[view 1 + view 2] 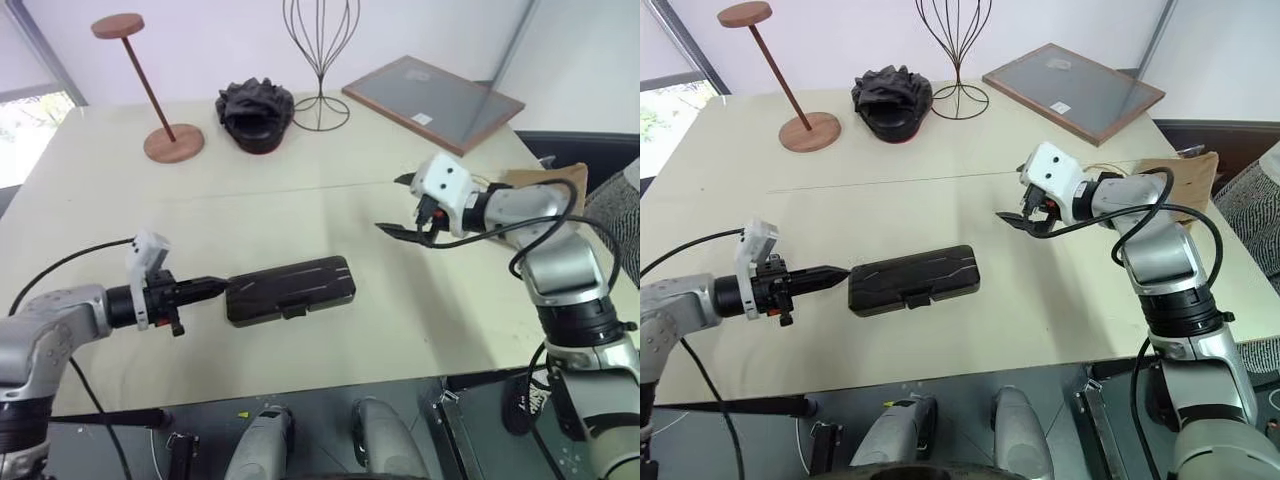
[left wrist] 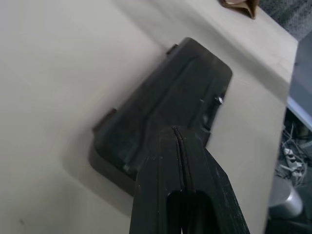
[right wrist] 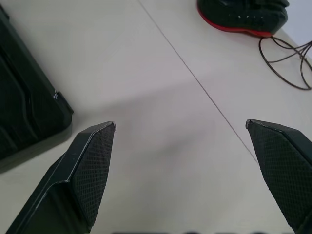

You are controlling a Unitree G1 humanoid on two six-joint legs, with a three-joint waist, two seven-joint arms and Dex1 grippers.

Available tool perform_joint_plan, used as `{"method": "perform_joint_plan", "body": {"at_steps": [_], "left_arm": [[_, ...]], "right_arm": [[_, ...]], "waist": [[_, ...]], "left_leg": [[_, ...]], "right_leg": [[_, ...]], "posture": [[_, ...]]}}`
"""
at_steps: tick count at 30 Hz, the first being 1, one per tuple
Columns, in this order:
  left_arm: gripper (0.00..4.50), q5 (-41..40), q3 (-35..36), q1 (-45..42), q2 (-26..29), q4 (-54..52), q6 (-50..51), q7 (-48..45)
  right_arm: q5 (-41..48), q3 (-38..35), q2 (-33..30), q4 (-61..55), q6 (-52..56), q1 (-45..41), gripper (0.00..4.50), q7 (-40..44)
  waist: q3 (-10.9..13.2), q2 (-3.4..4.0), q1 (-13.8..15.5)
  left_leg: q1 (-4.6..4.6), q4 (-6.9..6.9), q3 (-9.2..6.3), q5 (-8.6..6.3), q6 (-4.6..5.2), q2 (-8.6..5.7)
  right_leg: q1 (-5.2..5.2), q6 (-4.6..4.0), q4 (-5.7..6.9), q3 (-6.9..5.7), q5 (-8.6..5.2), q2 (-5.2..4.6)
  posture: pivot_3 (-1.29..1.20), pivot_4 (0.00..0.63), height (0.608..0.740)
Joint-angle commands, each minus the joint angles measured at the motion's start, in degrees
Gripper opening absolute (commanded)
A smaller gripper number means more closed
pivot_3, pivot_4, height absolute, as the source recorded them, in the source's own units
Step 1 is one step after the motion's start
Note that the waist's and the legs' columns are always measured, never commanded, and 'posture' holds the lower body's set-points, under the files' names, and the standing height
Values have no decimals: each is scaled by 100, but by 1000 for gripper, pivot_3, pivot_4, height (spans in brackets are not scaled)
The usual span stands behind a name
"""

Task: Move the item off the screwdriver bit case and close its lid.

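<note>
nearest the robot: screwdriver bit case (image 1: 291,291) lies flat on the table (image 1: 300,215), near the front edge, long side running left to right. lid (image 1: 915,275) is down over the base, so the case reads as one dark slab; small latch tab (image 1: 294,312) sits on the near long edge. whether the latch is fully clicked home cannot be told from these views.

left gripper (image 1: 212,287) is level with the case's left short end, fingers clenched together with nothing between them, tip just beside or perhaps touching that end. the left wrist view looks along the closed fingers (image 2: 183,175) onto the case top.

right gripper (image 1: 1025,222) hovers over bare table, well apart from the case on its right side, jaws spread wide and empty; both pads (image 3: 92,165) show with only tabletop between.

paper bag (image 1: 1185,178) lies off the case, at the table's right edge behind the right arm, partly hidden by it.

farther back: black ruffled lump (image 1: 256,114), wooden stand (image 1: 150,90), wire form (image 1: 320,60), framed board (image 1: 432,102).

judgement on handling: case is rigid plastic, smooth and probably slippery on this table, so pushing one end would slide it. best pressed from above near the latch tab, or pinched across the short width. bag is light and limp; take by an edge or its handles.
</note>
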Motion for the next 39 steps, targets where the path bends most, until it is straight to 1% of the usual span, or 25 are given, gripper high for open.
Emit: {"method": "perform_joint_plan", "body": {"at_steps": [1,3,5,6,9,10,12,13,18,19,25,28,33,36,39], "left_arm": [[0,-290,369,132,134,-361,105,55],[0,-299,417,14,107,-285,67,207],[0,-237,283,-435,87,-32,-43,330],[0,-190,190,-669,81,103,-80,380],[0,121,-364,-1430,143,586,-308,169],[0,209,-526,-1620,147,721,-371,102],[0,367,-857,-2008,125,985,-495,-66],[0,469,-1046,-2206,99,1124,-581,-156],[0,996,-1868,-3019,-119,1853,-1040,-629],[0,1131,-2022,-3163,-203,2046,-1171,-713],[0,2055,-2804,-3903,-779,3526,-2099,-1117],[0,2503,-3084,-4214,-1087,4319,-2597,-1283],[0,3205,-3292,-4772,-1733,5747,-3540,-1156],[0,3478,-3312,-4980,-1987,6311,-3981,-1166],[0,3691,-3298,-5131,-2205,6760,-4316,-1171]], "right_arm": [[283,-62,217,-351,489,-135,4473,-196],[392,-32,392,-419,859,-192,4473,-326],[683,-67,657,-630,1540,-206,4473,-470],[810,-53,710,-744,1767,-195,4473,-465],[1345,-262,1048,-975,2922,-219,4473,-680],[1476,-270,1082,-1078,3171,-196,4240,-713],[1715,-286,1183,-1294,3641,-120,3637,-834],[1841,-257,1192,-1452,3809,-41,3159,-866],[2425,-119,1253,-2065,4435,260,463,-968],[2596,-126,1314,-2201,4613,329,36,-978],[3269,118,1539,-2695,5376,692,36,-1167],[3357,108,1964,-2557,6003,790,36,-1510],[3162,330,2492,-2235,6129,1092,36,-2135],[2946,285,2842,-2002,6133,1186,36,-2624],[2637,364,3022,-1789,6018,1298,36,-3106]], "waist": [[0,0,7],[0,0,20],[0,-1,60],[0,-2,83],[0,-2,153],[0,-2,163],[0,-2,164],[0,-2,160],[0,-3,155],[0,-2,146],[-1,-4,123],[-2,-6,134],[-3,-7,151],[-3,-7,142],[-4,-8,136]], "left_leg": [[0,0,-1,0,0,1],[0,1,-2,0,0,1],[-1,2,-2,0,0,1],[-2,5,-4,0,0,0],[-3,7,-2,0,0,0],[-3,7,-2,0,0,-2],[-5,6,-2,0,-1,-4],[-6,5,-2,0,-1,-5],[-8,5,-3,0,0,-4],[-8,5,-2,0,0,-4],[-7,6,-2,0,1,-2],[-7,8,-3,0,1,-2],[-11,11,-4,0,1,-5],[-11,13,-4,0,2,-6],[-11,12,-4,0,1,-9]], "right_leg": [[0,-1,0,-1,-1,1],[0,-8,0,-1,-4,2],[1,-13,0,-1,-7,1],[1,-13,0,-3,-7,3],[1,1,-1,-3,1,3],[1,1,-1,-3,2,2],[1,2,-4,-3,2,1],[0,3,-4,-3,2,1],[-3,3,-2,-4,2,3],[-3,3,-2,-4,2,4],[-4,4,1,-5,3,8],[-4,4,3,-6,3,9],[-6,6,6,-5,4,7],[-6,7,7,-5,4,7],[-10,7,13,-5,4,7]], "posture": [[0,150,740],[0,150,740],[0,150,740],[0,150,740],[0,150,740],[0,150,740],[0,150,740],[0,150,740],[0,150,740],[0,150,740],[0,150,740],[0,150,740],[0,150,740],[0,150,740],[0,150,740]]}}
